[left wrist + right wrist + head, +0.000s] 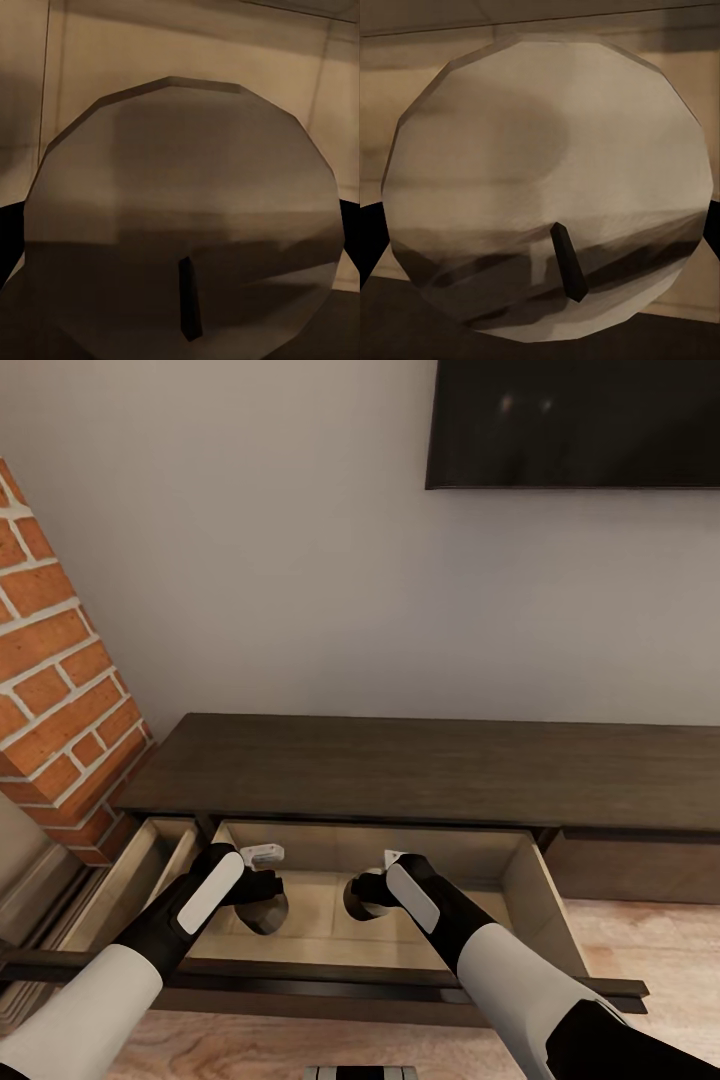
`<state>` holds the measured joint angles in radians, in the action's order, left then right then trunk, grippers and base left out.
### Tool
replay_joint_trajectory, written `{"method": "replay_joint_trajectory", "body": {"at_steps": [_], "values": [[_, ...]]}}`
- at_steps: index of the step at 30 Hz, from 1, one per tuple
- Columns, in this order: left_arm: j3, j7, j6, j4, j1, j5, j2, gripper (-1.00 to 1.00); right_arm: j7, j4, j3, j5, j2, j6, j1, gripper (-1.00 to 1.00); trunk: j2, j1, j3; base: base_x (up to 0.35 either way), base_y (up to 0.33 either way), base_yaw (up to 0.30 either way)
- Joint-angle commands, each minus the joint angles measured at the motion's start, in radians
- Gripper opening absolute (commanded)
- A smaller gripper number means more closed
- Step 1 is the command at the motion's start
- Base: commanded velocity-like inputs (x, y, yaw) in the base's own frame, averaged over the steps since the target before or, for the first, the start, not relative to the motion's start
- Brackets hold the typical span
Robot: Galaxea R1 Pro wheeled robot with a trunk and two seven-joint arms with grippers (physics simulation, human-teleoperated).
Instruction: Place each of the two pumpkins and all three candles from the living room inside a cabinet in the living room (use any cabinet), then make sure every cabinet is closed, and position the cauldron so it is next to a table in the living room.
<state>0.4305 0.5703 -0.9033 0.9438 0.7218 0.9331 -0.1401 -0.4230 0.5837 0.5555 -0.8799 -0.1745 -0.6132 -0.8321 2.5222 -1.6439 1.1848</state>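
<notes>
Nearest the head camera: two white forearms with black wrists reaching forward and down into an open drawer [545, 900] of the long dark-brown cabinet [430, 765].

Left gripper [262, 905] – over the left part of the drawer, a candle [268, 912] under it showing as a dark round shape against the tan wood floor. In the left wrist view that candle [184, 225] looms large: a dull grey-brown faceted disc with a short dark wick, black finger edges just showing at either side of it. Jaws look closed on it.

Right gripper [362, 895] – beside the left one, nearer the drawer's middle, with a second candle [358, 898] under it. The right wrist view shows this second candle [547, 187] the same way – pale grey face, dark wick, black finger edges at both sides. Jaws look closed on it too.

Whether either candle touches the drawer floor, cannot tell.

Drawer: pulled well out, light tan interior, dark front rail nearest the robot. A narrower compartment lies open to its left.

Surroundings: red brick column [55, 680] at left, pale wall behind, black screen [575, 420] mounted upper right, wood floor [640, 940] to the right.
</notes>
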Motion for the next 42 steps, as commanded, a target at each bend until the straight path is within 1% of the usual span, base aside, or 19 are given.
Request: {"method": "replay_joint_trajectory", "body": {"at_steps": [1, 4, 13, 20, 25, 29, 38, 42], "values": [[0.004, 0.010, 0.000, 0.002, 0.001, 0.010, -0.001, -1.00, -0.010, 0.001, 0.003, -0.013, 0.000, 0.001, -0.001, -1.00, 0.000, 0.000, 0.001, 0.001, 0.000, 0.000], [0.004, 0.010, 0.000, 0.003, 0.001, 0.010, -0.001, -1.00, -0.010, 0.001, 0.003, -0.013, 0.000, 0.001, -0.001, -1.00, 0.000, 0.000, 0.001, 0.000, 0.000, 0.000], [0.004, 0.011, 0.001, 0.004, 0.001, 0.010, -0.002, -1.00, -0.010, 0.000, 0.003, -0.013, 0.000, 0.001, -0.001, -1.00, 0.003, -0.004, 0.036, 0.000, 0.000, 0.000], [0.004, 0.010, 0.001, 0.010, 0.000, 0.010, -0.003, -1.00, -0.016, -0.001, 0.004, -0.003, 0.000, 0.000, -0.001, -1.00, 0.003, -0.004, 0.036, 0.000, 0.000, 0.000], [0.004, 0.011, 0.001, 0.012, -0.001, 0.010, -0.003, -1.00, -0.073, 0.001, 0.006, -0.004, 0.000, 0.000, -0.001, -1.00, 0.003, -0.004, 0.036, 0.000, 0.000, 0.000], [0.004, 0.011, 0.002, 0.014, -0.001, 0.010, -0.003, -1.00, -0.091, 0.002, 0.006, -0.006, 0.000, -0.001, -0.001, -1.00, 0.003, -0.006, 0.051, 0.000, 0.000, 0.000], [0.004, 0.012, 0.003, 0.015, -0.001, 0.010, -0.003, -1.00, -0.095, 0.002, 0.006, -0.011, 0.000, -0.004, -0.001, -1.00, 0.003, -0.006, 0.051, 0.000, 0.000, 0.000], [0.004, 0.013, 0.003, 0.016, -0.001, 0.010, -0.003, -1.00, -0.095, 0.002, 0.006, -0.012, 0.000, -0.005, -0.001, -1.00, 0.004, -0.007, 0.067, 0.000, 0.000, 0.000]]}}
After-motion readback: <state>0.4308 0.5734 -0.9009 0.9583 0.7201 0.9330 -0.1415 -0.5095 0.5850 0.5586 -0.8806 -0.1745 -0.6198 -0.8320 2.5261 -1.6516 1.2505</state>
